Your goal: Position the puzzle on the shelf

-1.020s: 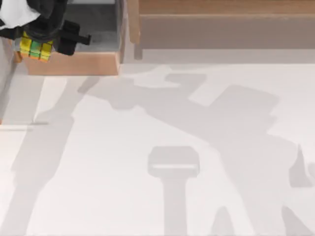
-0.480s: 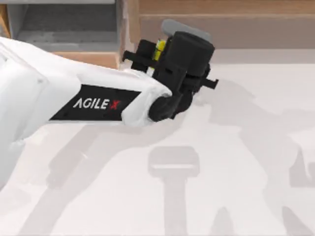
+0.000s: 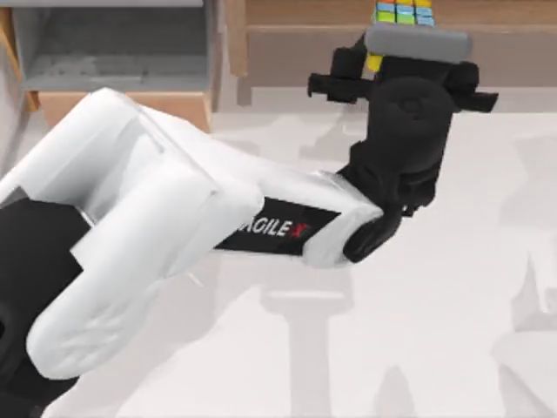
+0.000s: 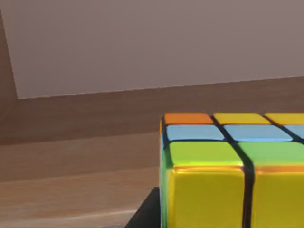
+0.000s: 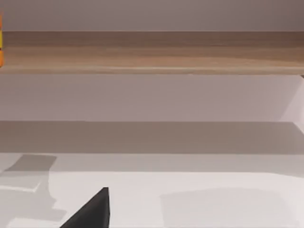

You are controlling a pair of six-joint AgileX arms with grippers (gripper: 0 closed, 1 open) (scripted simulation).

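Overhead, left tool (image 3: 402,35) gripping the puzzle (image 3: 403,13) above the shelf (image 3: 296,12), wrist view shows wood grain close.

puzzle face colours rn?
Puzzle: yellow, green, blue and orange squares with dark grid lines; clearest in the left wrist view.

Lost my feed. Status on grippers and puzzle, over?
Left gripper at the shelf, shut on puzzle. Puzzle over the ledge, not released. Right gripper parked off the shelf. Nothing blocking.

Shelf (image 5: 156,52) spans view above white table (image 5: 190,199).
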